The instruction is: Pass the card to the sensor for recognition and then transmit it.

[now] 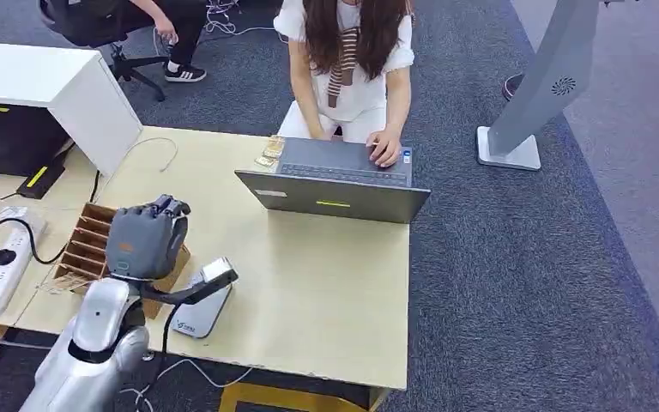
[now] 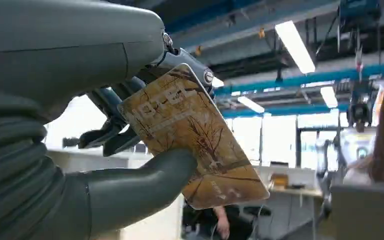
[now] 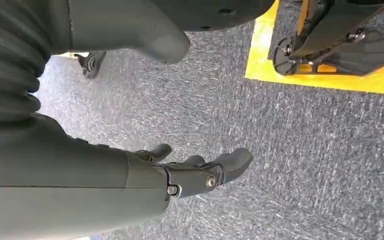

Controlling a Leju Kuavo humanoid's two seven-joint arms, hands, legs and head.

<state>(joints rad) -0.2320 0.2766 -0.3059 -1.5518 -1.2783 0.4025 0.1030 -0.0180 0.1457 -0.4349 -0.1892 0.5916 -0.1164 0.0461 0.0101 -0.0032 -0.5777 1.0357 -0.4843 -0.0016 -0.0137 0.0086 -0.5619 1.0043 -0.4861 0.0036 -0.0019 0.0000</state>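
In the left wrist view my left hand (image 2: 95, 150) pinches a brown and gold card (image 2: 195, 145) between the thumb and the darker fingers, the card tilted and turned up towards the ceiling lights. In the head view the left hand (image 1: 146, 236) is raised over the table's left part with its back towards me, so it hides the card. Just right of it and lower lies the grey sensor (image 1: 202, 309), a flat pad; the black arm with a small white head (image 1: 220, 272) above it is part of my left wrist. My right hand (image 3: 200, 172) hangs over the carpet, fingers apart, holding nothing.
A wooden slotted card box (image 1: 84, 245) lies under and left of my left hand. A person types on a grey laptop (image 1: 335, 184) at the table's far side. A white power strip (image 1: 4, 257) and cables lie at the left, beside a white cabinet (image 1: 60, 86).
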